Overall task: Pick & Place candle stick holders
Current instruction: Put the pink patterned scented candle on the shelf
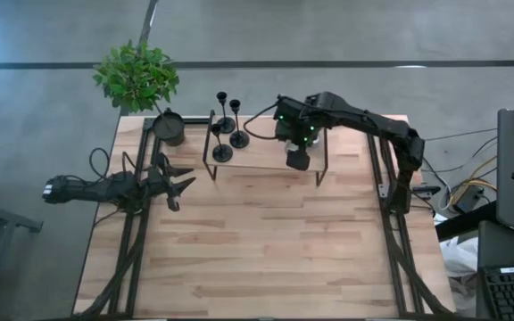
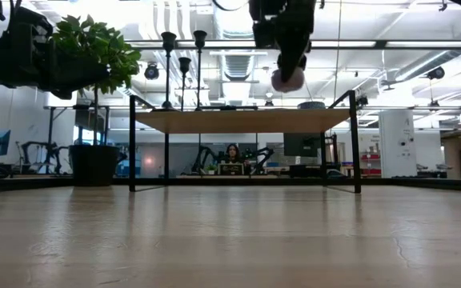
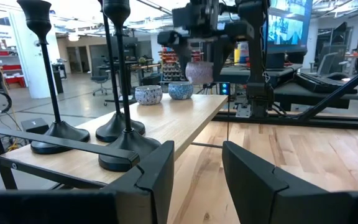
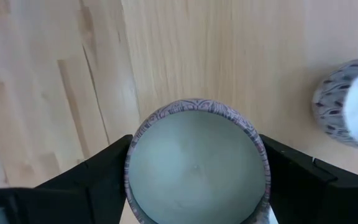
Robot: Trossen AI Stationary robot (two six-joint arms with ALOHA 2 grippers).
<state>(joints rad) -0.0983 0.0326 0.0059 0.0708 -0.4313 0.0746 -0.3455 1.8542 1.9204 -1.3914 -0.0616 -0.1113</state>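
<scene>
**Cup held high over the little shelf**

The right gripper [image 4: 194,171] is clamped on a round tealight cup [image 4: 196,167], one finger on each side, mouth facing up. It hangs in the air above the raised wooden shelf [image 1: 266,153], near the shelf's right end. The cup must go straight down to land. Two more cups [image 3: 148,94] sit on the shelf, and three black candlesticks [image 1: 223,153] stand at its left end. The left gripper [image 1: 178,185] waits near the shelf's left side, jaws apart and empty. The low view shows the gap under the cup; the high view hides it.
</scene>
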